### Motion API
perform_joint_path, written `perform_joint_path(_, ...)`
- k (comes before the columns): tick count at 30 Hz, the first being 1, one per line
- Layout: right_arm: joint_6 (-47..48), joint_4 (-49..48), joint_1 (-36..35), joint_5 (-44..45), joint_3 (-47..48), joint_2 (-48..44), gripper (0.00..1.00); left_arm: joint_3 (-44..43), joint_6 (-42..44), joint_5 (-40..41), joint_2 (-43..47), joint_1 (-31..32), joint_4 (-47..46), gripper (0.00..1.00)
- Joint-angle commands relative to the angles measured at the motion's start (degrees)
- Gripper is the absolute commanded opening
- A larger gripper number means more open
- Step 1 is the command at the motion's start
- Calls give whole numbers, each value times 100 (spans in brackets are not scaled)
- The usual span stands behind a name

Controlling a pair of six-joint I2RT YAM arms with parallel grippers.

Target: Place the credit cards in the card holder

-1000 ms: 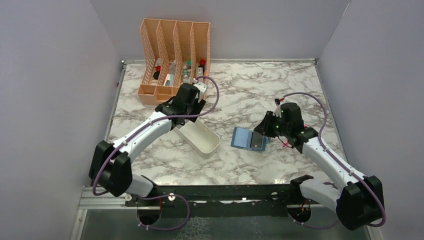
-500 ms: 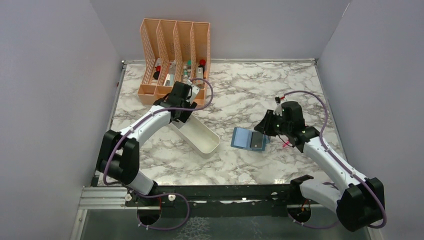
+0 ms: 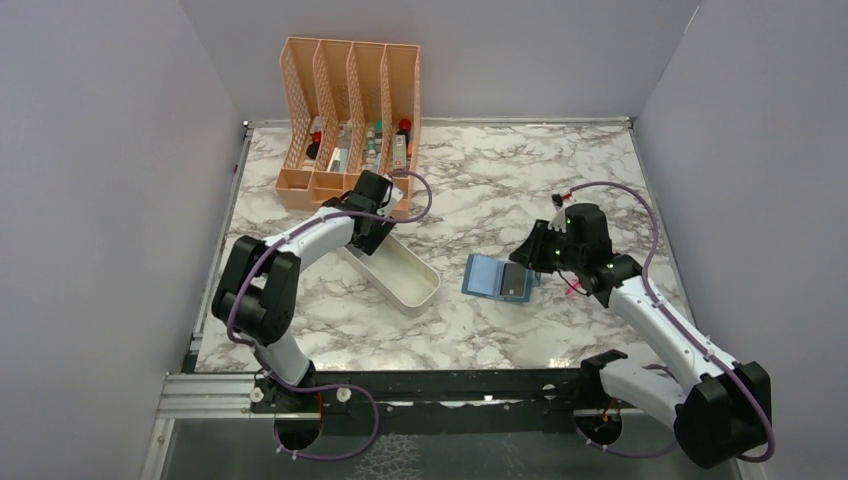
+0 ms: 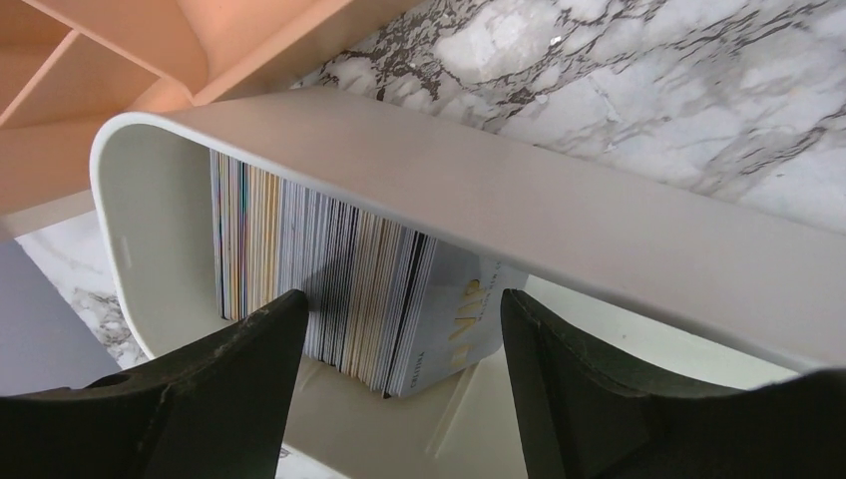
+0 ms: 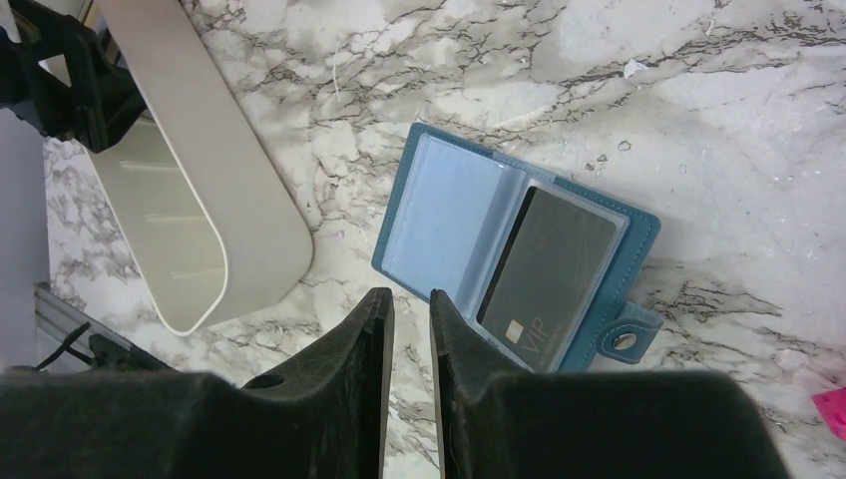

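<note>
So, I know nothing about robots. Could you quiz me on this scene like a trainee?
1. How many cards show inside the card holder?
2. True or false: the left tool is clamped on the white tray.
3. The stack of credit cards stands in: A) peach organizer, B) white tray, C) card holder.
Key: 1 one, a dark card; 2 false, its jaws stand open; 3 B.
</note>
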State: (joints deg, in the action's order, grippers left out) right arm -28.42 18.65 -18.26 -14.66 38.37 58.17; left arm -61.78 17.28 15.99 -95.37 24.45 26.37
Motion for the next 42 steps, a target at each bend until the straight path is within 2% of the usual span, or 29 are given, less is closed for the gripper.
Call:
perform_joint_path(1, 17, 112, 7, -29, 171, -116, 25, -86, 112, 420, -172, 3, 79, 72)
perform_joint_path(15, -5, 120, 7, -11, 149, -148, 25, -303, 148, 792, -166, 1, 74, 48)
perform_joint_path(31, 4, 104, 7, -2, 121, -125, 25, -369, 172, 759, -129, 23, 96, 33)
perform_joint_path(42, -13, 92, 7, -28, 113, -118, 25, -429, 185, 845, -36, 82, 149, 32)
